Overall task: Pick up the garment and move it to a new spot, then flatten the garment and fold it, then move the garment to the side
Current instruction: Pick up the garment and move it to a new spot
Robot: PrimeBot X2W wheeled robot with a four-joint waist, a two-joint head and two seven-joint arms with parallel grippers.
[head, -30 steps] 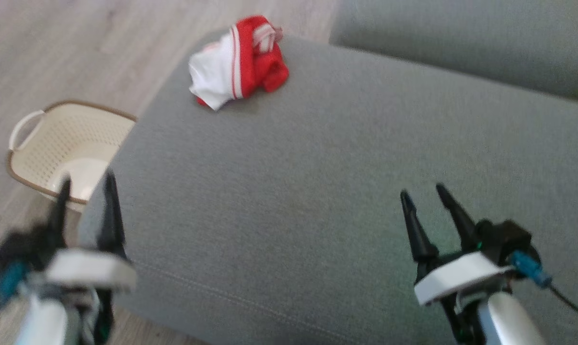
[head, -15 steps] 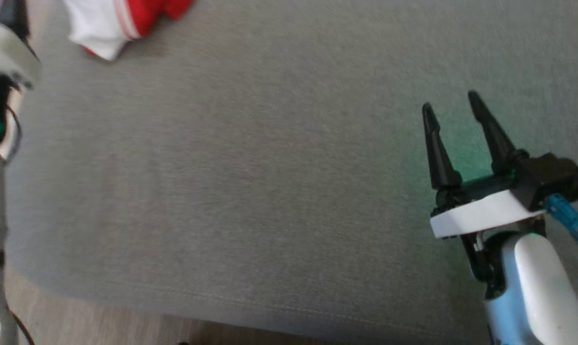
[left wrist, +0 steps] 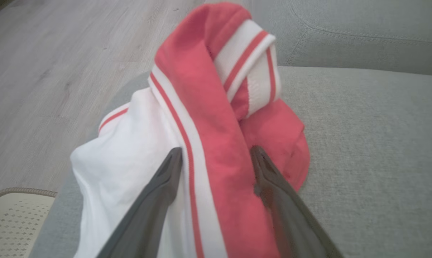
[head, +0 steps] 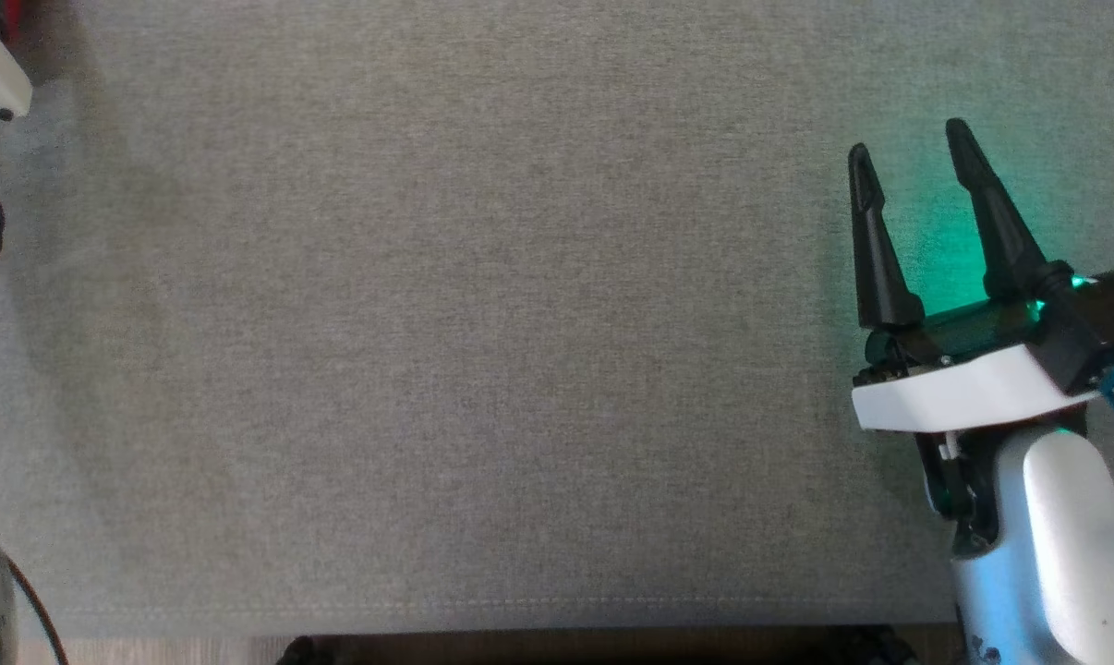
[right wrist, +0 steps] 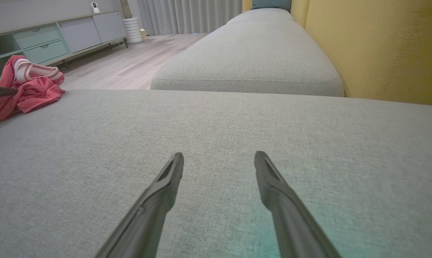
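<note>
Sitting on the wood floor [left wrist: 58, 53] just off the cushion's corner, a cream perforated basket [left wrist: 15, 218] is showing at the lower left of the left wrist view. Nothing is lying between the left gripper [left wrist: 216, 154] and the garment [left wrist: 209, 125]. Its fingers are standing spread, released, straddling the striped ridge of cloth with their tips at the fabric; whether they are pressing in, I cannot tell. The right gripper [head: 908, 139] is hovering well apart over bare cushion, its fingers likewise spread and holding nothing, with a green glow falling on the fabric beneath.

The garment is lying crumpled in a heap near the cushion's rounded corner. Its long axis is running along the left gripper's fingers, rising away from them to a folded peak of red-and-white trim. White cloth is spilling to that view's left and red to its right.

The cushion [right wrist: 237, 143] is grey woven fabric with a stitched seam. In the right wrist view the garment [right wrist: 26, 91] is sitting at the far left, and a second grey cushion [right wrist: 252, 61], a yellow backrest [right wrist: 380, 46], a pale cabinet [right wrist: 40, 39] and curtains [right wrist: 191, 14] are lying beyond.
</note>
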